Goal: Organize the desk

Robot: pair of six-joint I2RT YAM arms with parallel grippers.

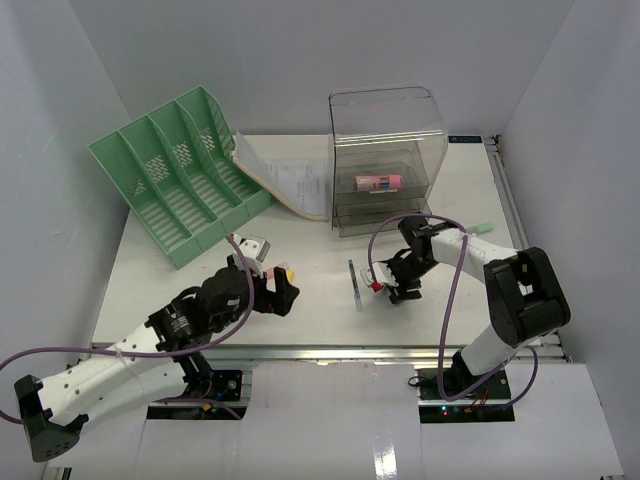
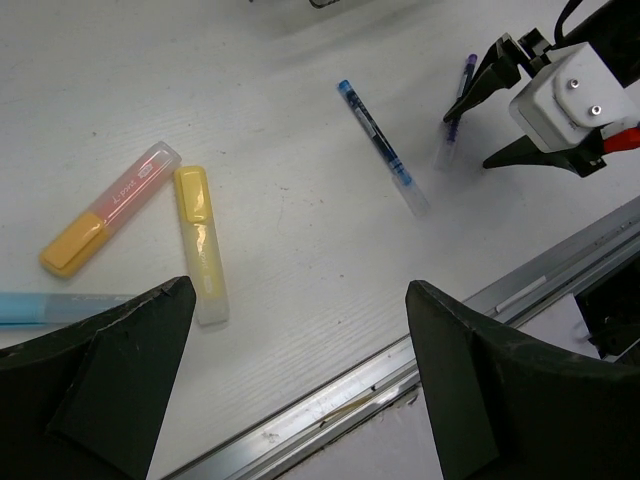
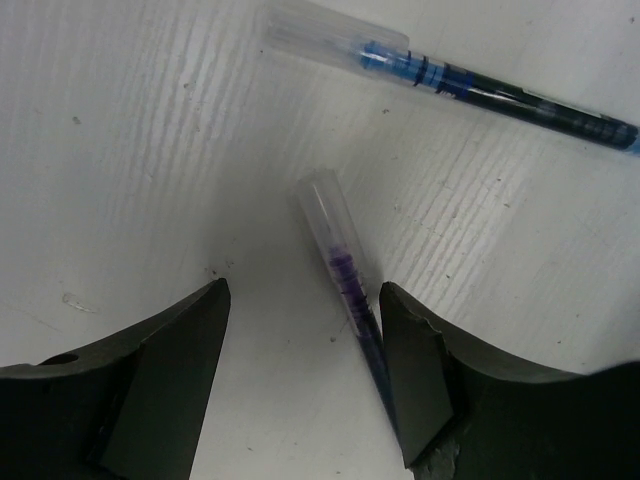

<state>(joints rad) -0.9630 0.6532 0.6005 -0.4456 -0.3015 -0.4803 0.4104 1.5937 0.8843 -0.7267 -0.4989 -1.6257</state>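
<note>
Pale walls [image 1: 300, 60] box in the white bench [image 1: 320, 250], which lies under both tools. The left tool [image 2: 300, 290] gapes wide above it; the right tool [image 3: 305, 290] stands spread astride a purple pen [image 3: 343, 268] lying flat.

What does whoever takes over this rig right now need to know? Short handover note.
Left gripper: open, empty, hovering over the desk by the yellow highlighter and orange highlighter.
Right gripper: open, low over the desk, one finger either side of the purple pen; not gripped yet.
Also loose: blue pen, next to the purple one.
Done: one pink item lies in the clear drawer unit.
Left: stow both pens and all four highlighters (orange, yellow, blue, green). The green file rack sits askew at back left, with papers beside it.
</note>
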